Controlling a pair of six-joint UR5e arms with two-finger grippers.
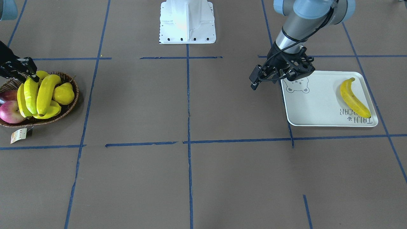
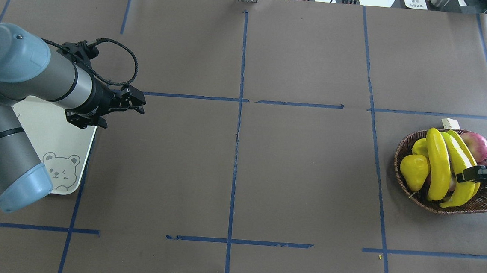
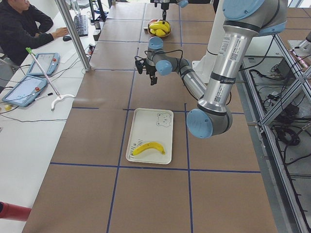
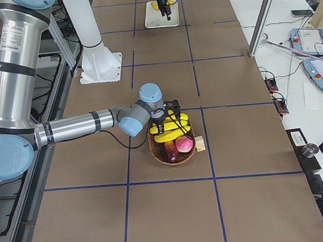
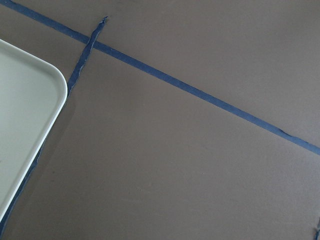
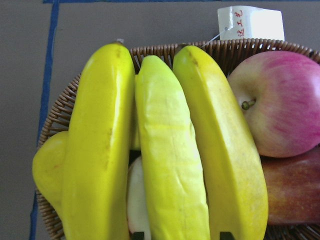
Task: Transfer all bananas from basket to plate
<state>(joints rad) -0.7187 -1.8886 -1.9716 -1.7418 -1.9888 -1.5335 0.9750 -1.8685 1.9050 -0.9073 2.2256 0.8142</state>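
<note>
Three bananas (image 1: 44, 92) lie side by side in the wicker basket (image 1: 71, 105) at the table's end; the middle banana (image 6: 170, 160) is paler. My right gripper (image 2: 468, 174) hangs open just above them, and its fingertips (image 6: 137, 235) sit on either side of the pale one. One more banana (image 1: 354, 98) lies on the bear-print plate (image 1: 318, 101). My left gripper (image 1: 256, 81) hovers beside the plate's inner corner (image 5: 30, 100), over bare table; it looks open and holds nothing.
The basket also holds a yellow pear (image 1: 63, 93) and red apples (image 1: 11, 111), and a paper tag (image 1: 18, 135) hangs outside it. The robot base (image 1: 187, 22) stands at mid table edge. A person (image 3: 22, 24) sits at a side desk.
</note>
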